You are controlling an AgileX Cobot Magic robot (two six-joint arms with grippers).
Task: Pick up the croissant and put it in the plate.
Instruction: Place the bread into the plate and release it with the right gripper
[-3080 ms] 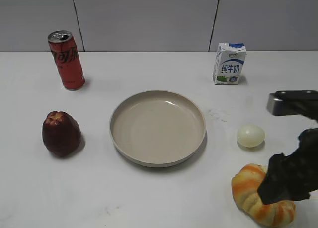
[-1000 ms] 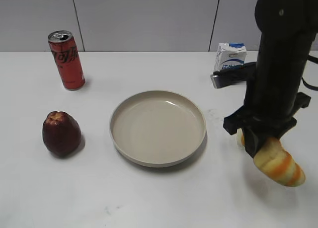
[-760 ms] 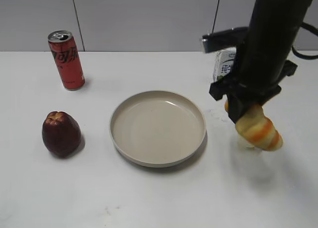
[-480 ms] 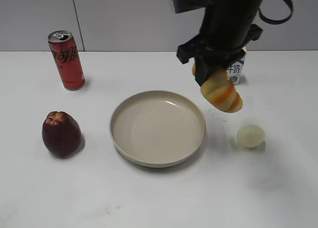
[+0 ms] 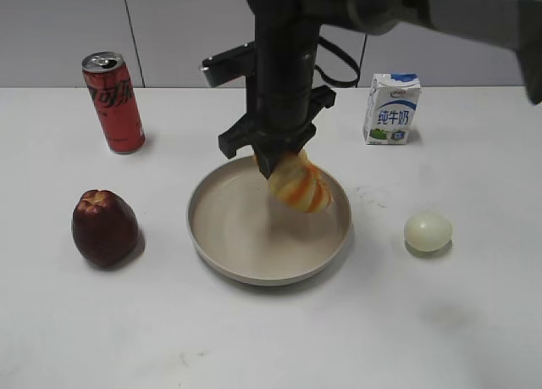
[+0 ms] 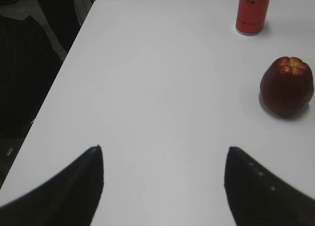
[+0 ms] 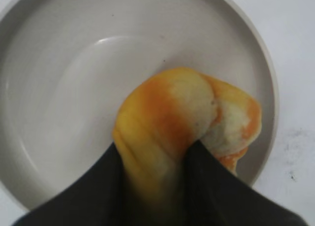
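My right gripper (image 5: 273,158) is shut on the croissant (image 5: 299,184), pale yellow with orange stripes, and holds it just above the inside of the beige plate (image 5: 222,255) at the table's middle. In the right wrist view the croissant (image 7: 182,113) hangs between the black fingers (image 7: 155,159) over the plate's floor (image 7: 64,88). I cannot tell whether it touches the plate. My left gripper (image 6: 165,154) is open and empty over bare table at the left; it does not show in the exterior view.
A dark red apple (image 5: 103,227) lies left of the plate and also shows in the left wrist view (image 6: 287,86). A red can (image 5: 113,102) stands at the back left, a milk carton (image 5: 391,108) at the back right, a whitish egg (image 5: 428,231) right of the plate.
My right gripper lifted the croissant from the front right of the table and carried it left over the egg, then down over the plate. The left arm has not visibly moved.
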